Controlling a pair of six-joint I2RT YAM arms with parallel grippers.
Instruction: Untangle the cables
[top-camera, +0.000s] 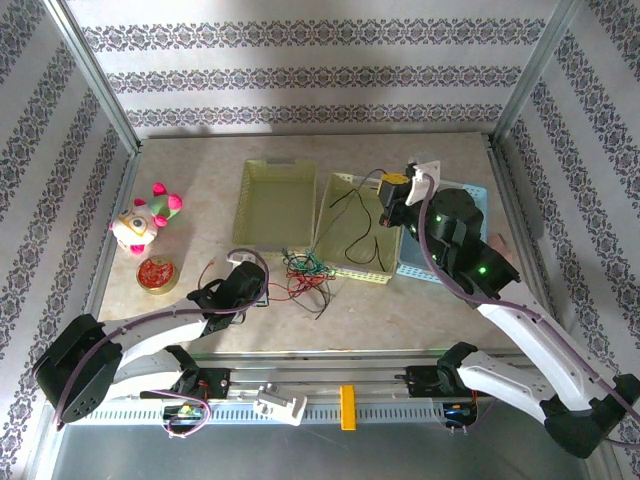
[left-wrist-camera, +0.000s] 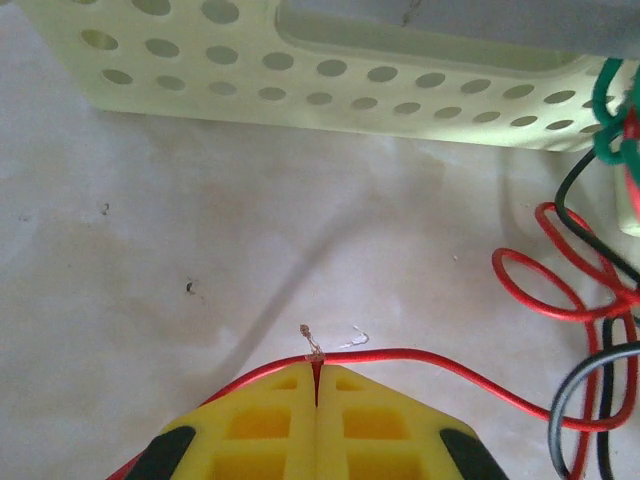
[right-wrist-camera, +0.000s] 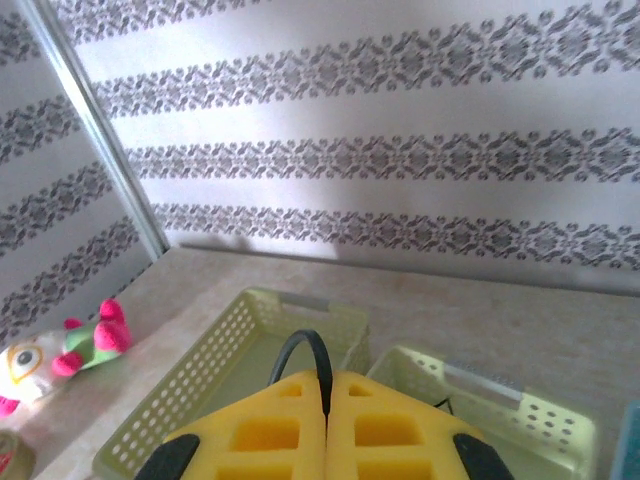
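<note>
The cables (top-camera: 305, 272) lie in a small red, black and green tangle on the table, just in front of the two pale yellow baskets. My left gripper (left-wrist-camera: 317, 365) is shut on a red cable (left-wrist-camera: 450, 365) partway along it. That strand runs right into the tangle's loops (left-wrist-camera: 575, 300). In the top view the left gripper (top-camera: 250, 272) sits low at the tangle's left. My right gripper (right-wrist-camera: 327, 385) is shut on a black cable (right-wrist-camera: 297, 348) that arches out of its tips. It hangs raised over the right yellow basket (top-camera: 340, 268), and thin black wire trails down inside that basket.
A left yellow basket (top-camera: 275, 205) stands beside the right one, with a blue basket (top-camera: 478, 198) partly under the right arm. A plush toy (top-camera: 145, 220) and a round red tin (top-camera: 157, 272) sit at the left. Metal frame posts and patterned walls enclose the table.
</note>
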